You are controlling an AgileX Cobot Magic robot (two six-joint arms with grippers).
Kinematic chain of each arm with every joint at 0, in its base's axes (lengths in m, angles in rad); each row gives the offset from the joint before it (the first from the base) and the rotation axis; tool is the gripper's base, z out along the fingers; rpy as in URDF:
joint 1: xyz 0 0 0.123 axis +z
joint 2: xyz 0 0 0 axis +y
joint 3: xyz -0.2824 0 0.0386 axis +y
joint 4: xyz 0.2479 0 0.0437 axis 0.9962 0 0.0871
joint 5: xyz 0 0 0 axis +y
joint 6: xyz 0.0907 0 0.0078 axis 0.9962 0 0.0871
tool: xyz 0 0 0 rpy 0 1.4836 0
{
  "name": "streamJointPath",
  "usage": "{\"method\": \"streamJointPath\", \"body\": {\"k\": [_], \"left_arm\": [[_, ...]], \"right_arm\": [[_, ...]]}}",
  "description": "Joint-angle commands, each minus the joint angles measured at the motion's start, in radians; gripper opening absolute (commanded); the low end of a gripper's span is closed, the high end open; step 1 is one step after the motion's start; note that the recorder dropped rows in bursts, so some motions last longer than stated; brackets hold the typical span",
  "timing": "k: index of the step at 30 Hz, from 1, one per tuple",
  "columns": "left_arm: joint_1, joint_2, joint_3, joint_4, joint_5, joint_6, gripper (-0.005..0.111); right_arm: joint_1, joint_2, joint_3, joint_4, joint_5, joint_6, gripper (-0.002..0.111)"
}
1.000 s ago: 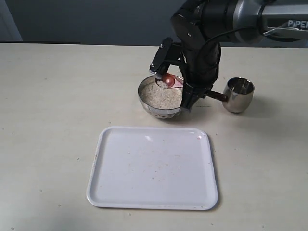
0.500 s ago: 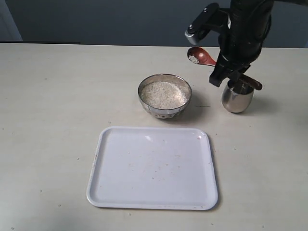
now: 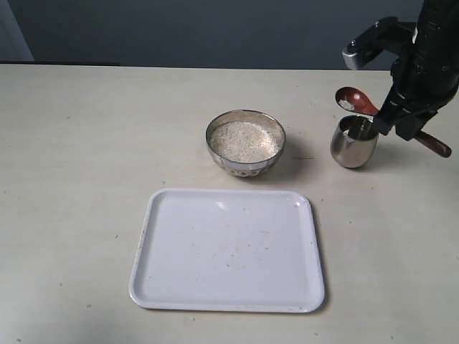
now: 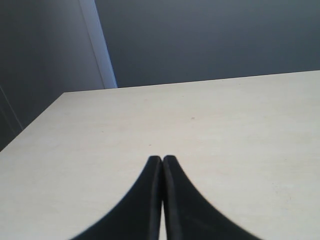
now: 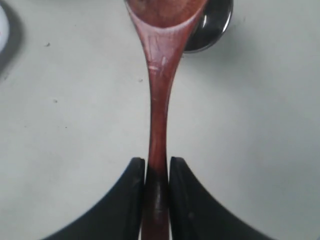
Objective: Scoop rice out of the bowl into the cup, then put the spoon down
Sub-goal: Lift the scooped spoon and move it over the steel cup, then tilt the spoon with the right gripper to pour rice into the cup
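With the right gripper (image 5: 157, 167) clamped on the wooden spoon (image 5: 159, 95) handle, centre its head over the steel cup (image 3: 354, 145) ahead, then roll slowly to tip the rice (image 3: 346, 105).

On the desk (image 3: 79, 158) the bowl (image 3: 244, 169) stands midway, the rice (image 3: 244, 140) in it, with the cup (image 3: 353, 149) apart to its right and the tray (image 3: 226, 251) in front of the bowl. The spoon (image 3: 354, 100) hangs above the cup, its scoop over the rear left rim. Its handle runs right into the right pincer (image 5: 157, 167), just right of the cup.
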Motion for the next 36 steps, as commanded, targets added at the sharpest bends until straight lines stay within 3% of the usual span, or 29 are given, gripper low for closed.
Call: {"method": "streamJointPath", "body": {"k": [1,20,29,36], "left_arm": [[-0.006,-0.004,-0.003,-0.007,-0.013,-0.002,0.000],[-0.006,-0.004,-0.003,-0.007,-0.013,-0.002,0.000],[-0.006,-0.004,-0.003,-0.007,-0.013,-0.002,0.000],[-0.006,-0.004,-0.003,-0.007,-0.013,-0.002,0.000]], "right_arm": [[-0.013,-0.009,0.023,-0.016,-0.001,-0.013,-0.001],[-0.065,0.055,0.030,-0.098,-0.095,-0.013,-0.001],[-0.065,0.056,0.082,-0.211,-0.165,0.080,-0.001],[-0.011,0.056,0.145,-0.324,-0.226,0.171,-0.001]]}}
